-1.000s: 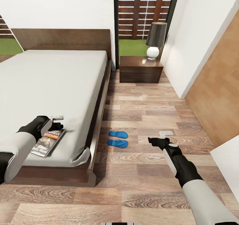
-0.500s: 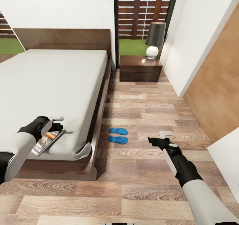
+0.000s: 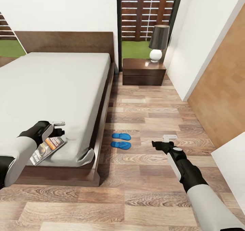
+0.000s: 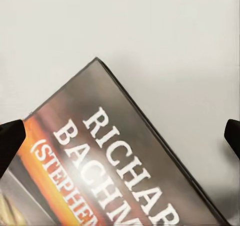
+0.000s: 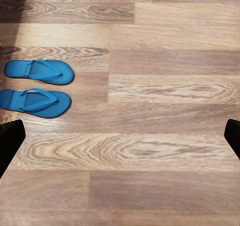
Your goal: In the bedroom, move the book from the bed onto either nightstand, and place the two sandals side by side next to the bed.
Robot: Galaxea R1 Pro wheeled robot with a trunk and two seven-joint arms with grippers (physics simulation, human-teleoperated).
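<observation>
Left gripper is over the near corner of the bed, right at the book. Fingers are spread wide in the left wrist view, tips at opposite edges of the frame with the book's top corner between them; can't tell whether either tip touches the cover. The book's upper end is partly hidden behind the gripper in the head view, and it sits tilted by the mattress edge, the lower end seemingly past it; can't tell whether it rests on the mattress or is lifted.

Readable on the cover: "RICHAR…" and "BACHM…" in white, cut off by the frame edge, plus "(STEPHEN…" on the orange band. The rest is glare or out of frame.

The bed's left part is cut off by the frame.

The two sandals lie on the wood floor just beside the bed frame, side by side, close together. In the right wrist view the nearer one's heel is clipped.

Nightstand stands at the far wall, well apart from the book, with a lamp on top. The drawer line is barely visible.

Right gripper hangs above bare floor, near the sandals, fingers wide apart, holding nothing.
</observation>
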